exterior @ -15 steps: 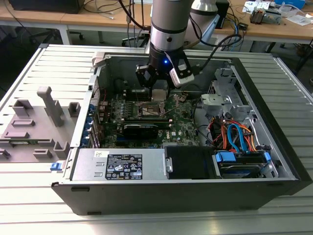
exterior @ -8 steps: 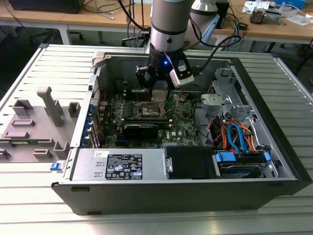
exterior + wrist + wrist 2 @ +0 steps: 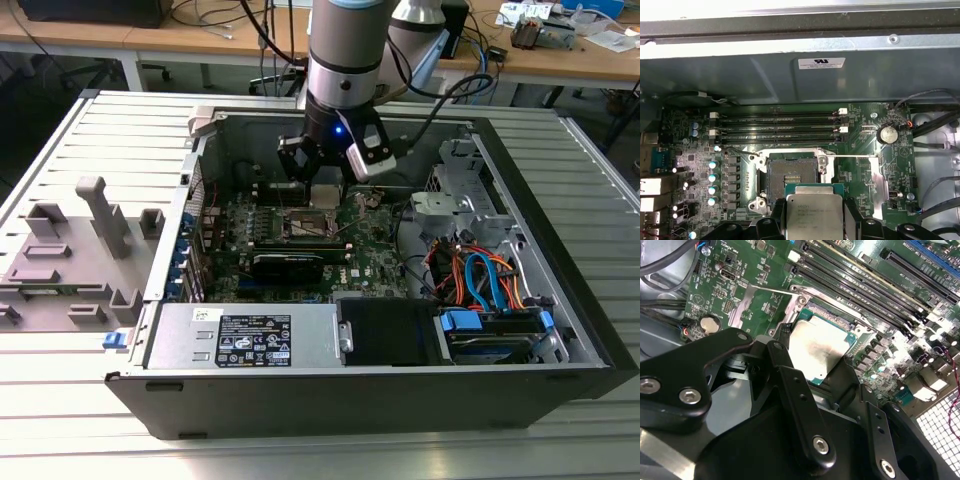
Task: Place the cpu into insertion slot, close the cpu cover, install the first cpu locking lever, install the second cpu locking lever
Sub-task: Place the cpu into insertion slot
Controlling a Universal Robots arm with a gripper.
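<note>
narrowed to chip width, the pincer [image 3: 814, 222] is holding the probably light, stiff, fragile cpu [image 3: 814, 207] by two opposite edges, the insertion slot [image 3: 792, 175] lying just beyond its tips.

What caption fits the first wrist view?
Gripper holding the cpu close to the empty insertion slot on the motherboard.

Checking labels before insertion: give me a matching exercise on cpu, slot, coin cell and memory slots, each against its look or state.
1 cpu
2 slot
3 coin cell
4 memory slots

a dark, square, empty
b round, silvery
c held in the gripper
d long, black, in rows

Pairs: 1-c, 2-a, 3-b, 4-d
</note>
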